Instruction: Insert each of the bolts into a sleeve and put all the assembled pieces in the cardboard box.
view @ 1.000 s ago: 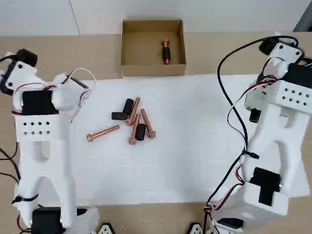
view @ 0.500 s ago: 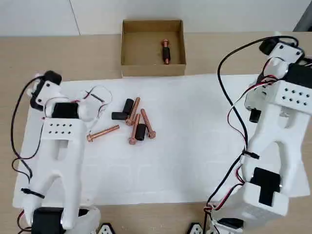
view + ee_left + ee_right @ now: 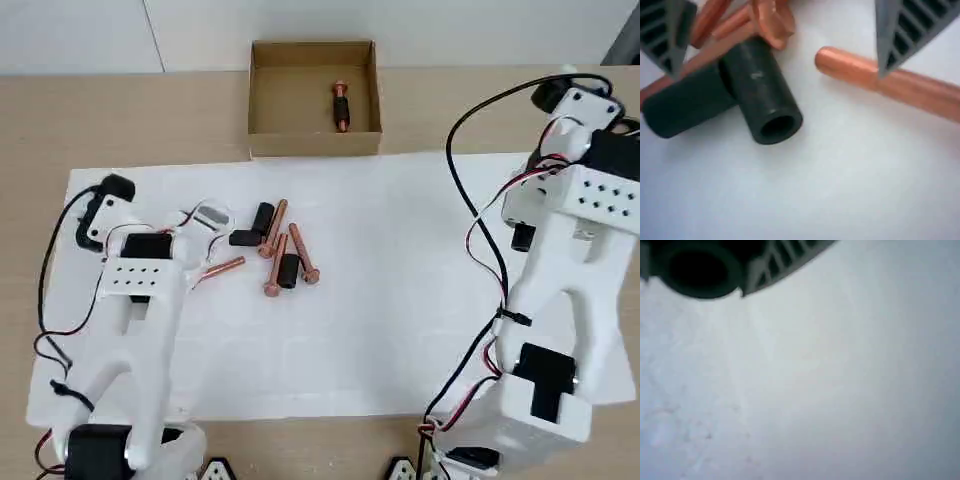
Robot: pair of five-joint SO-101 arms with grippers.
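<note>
Several copper bolts [image 3: 274,228] and three black sleeves [image 3: 289,270] lie in a loose pile on the white mat [image 3: 400,300]. One bolt [image 3: 218,269] lies apart, close to my left gripper [image 3: 220,243]. That gripper is open and low over the pile's near-left side, straddling a sleeve [image 3: 762,95] and the bolt's tip [image 3: 890,82]. A second sleeve [image 3: 685,107] touches the first. My right gripper [image 3: 521,237] hangs at the mat's right edge, shut on a black sleeve [image 3: 695,270]. One assembled piece [image 3: 341,105] lies in the cardboard box [image 3: 295,100].
The box stands on the wooden table [image 3: 150,120] just beyond the mat's far edge. Cables [image 3: 470,200] loop off the right arm over the mat. The mat's middle and front are bare.
The left arm swung in from the table's left edge to the pile, bringing its open gripper down over a sleeve and the lone bolt. The right arm stayed put.
</note>
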